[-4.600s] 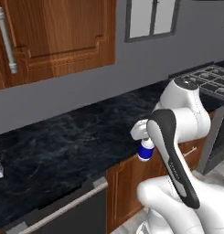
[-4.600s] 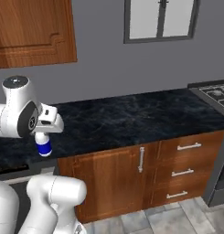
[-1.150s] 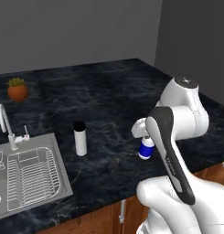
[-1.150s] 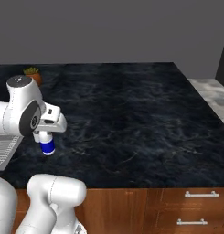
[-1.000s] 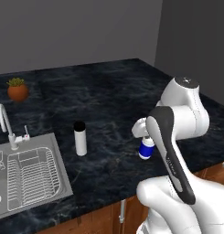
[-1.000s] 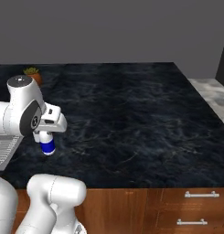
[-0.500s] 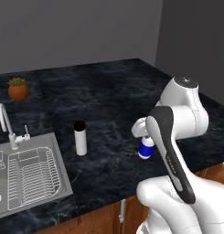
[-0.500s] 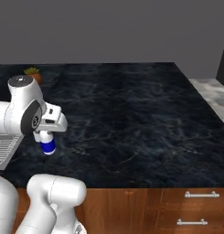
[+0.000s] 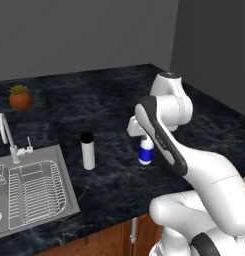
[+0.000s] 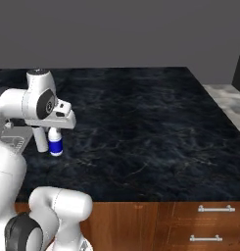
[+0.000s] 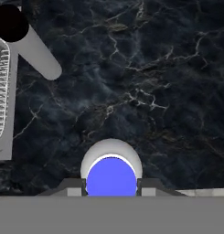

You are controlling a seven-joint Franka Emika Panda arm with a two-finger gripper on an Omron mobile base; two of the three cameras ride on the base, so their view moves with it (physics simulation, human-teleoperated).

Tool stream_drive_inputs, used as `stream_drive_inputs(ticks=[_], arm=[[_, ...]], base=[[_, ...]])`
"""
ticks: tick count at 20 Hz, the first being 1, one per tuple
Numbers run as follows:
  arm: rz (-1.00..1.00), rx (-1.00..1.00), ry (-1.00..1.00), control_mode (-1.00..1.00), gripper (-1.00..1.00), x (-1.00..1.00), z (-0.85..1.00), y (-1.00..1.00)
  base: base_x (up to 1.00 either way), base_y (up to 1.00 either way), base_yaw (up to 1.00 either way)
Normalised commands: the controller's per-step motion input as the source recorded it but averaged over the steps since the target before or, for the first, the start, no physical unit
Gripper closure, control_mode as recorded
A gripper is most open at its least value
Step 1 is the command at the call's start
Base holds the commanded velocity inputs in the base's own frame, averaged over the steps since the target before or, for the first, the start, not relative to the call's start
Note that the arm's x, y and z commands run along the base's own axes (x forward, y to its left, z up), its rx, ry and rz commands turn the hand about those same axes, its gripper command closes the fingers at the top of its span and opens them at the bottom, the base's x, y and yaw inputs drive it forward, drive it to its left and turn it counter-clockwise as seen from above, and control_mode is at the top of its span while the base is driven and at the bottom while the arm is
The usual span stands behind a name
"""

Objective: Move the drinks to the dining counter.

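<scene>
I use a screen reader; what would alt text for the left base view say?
The white arm's claw holds a small white bottle with blue label over the black marble dining counter. A tall white cylinder with black cap stands beside a steel sink.

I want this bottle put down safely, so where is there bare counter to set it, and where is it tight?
Bare black counter stretches right of the small bottle, toward the far corner by the grey wall, and also behind it toward the plant pot. It is tighter to the left: the tall white cylinder stands beside the sink, with the faucet behind.
</scene>
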Motion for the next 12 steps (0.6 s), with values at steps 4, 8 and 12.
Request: stream_drive_inputs(ticks=[4,8,12], arm=[[0.04,0.0,0.01,-1.0,1.0,0.69,-0.16,0.0],[0.02,0.0,-0.07,-1.0,1.0,0.64,-0.47,0.0],[0.0,0.0,-0.09,-1.0,1.0,0.69,-0.44,0.0]], base=[[0.0,0.0,0.0],[0.0,0.0,0.0],[0.0,0.0,0.0]])
